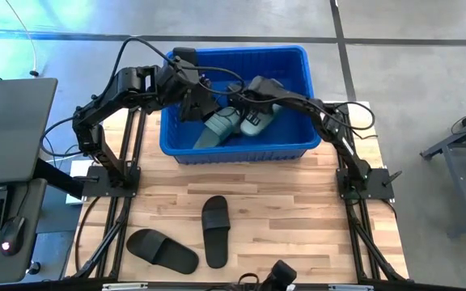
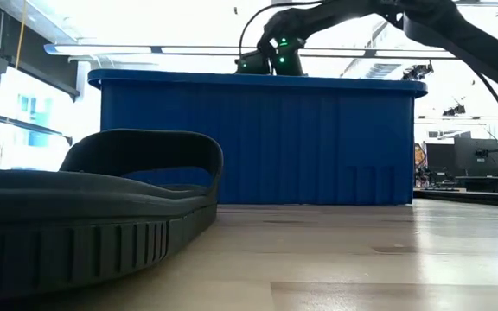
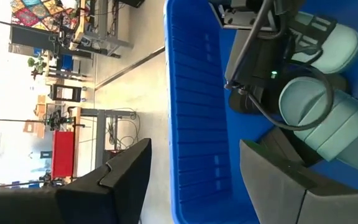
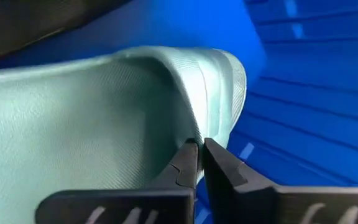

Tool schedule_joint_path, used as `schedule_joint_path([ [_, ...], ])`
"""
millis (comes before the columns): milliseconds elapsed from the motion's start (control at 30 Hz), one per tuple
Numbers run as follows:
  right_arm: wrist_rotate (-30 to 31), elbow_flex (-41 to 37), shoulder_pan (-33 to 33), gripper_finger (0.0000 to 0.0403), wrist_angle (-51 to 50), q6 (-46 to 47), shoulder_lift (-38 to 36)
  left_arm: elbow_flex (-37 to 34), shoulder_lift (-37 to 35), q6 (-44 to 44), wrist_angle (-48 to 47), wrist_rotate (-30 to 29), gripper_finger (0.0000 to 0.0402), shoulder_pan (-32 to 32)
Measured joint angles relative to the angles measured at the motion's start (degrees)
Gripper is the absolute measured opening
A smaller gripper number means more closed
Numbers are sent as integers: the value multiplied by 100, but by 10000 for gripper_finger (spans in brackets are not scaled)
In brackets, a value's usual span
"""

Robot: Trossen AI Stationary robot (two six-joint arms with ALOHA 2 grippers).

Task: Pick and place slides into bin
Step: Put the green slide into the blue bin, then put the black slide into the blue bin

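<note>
The blue bin (image 1: 237, 101) stands at the table's far middle and also shows in the low view (image 2: 258, 138). Two sage green slides lie inside it, one to the left (image 1: 217, 128) and one to the right (image 1: 261, 120). My right gripper (image 4: 199, 155) is down in the bin (image 1: 253, 97), shut on the right green slide (image 4: 104, 106). My left gripper (image 1: 196, 105) is open and empty over the bin's left part, beside the green slides (image 3: 319, 112). Two black slides (image 1: 215, 230) (image 1: 162, 250) lie sole down on the near table. My right gripper pinches the edge of the green slide's strap (image 4: 194, 134) between its two fingertips. The fingers come from the table's right side, slanting down into the bin. Whether the slide is lifted off the bin's floor, I cannot tell.
A black slide (image 2: 93, 207) lies right in front of the low camera. A dark object (image 1: 281, 275) sits at the table's near edge. The bin's ribbed walls (image 3: 191, 124) surround the right gripper. Bare wood (image 1: 298, 210) lies between the bin and the black slides.
</note>
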Motion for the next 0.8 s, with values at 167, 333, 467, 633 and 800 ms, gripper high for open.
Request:
schedule_joint_path([
  [167, -617, -1, 46, 24, -55, -611, 0, 0, 0, -7, 0, 1, 229, 0],
  [333, -1176, 1, 91, 74, -89, -828, 0, 0, 0, -84, -47, 17, 230, 0],
  [467, -1112, 1, 193, 107, -121, -854, 0, 1, 0, -460, -492, 24, 230, 0],
  [633, -1083, 1, 306, 135, -117, -630, 0, 2, 0, -1337, -1403, 125, 229, 0],
  [800, -1177, 1, 543, 141, -166, -529, -76, -201, -36, -1924, -1442, 764, 229, -73],
])
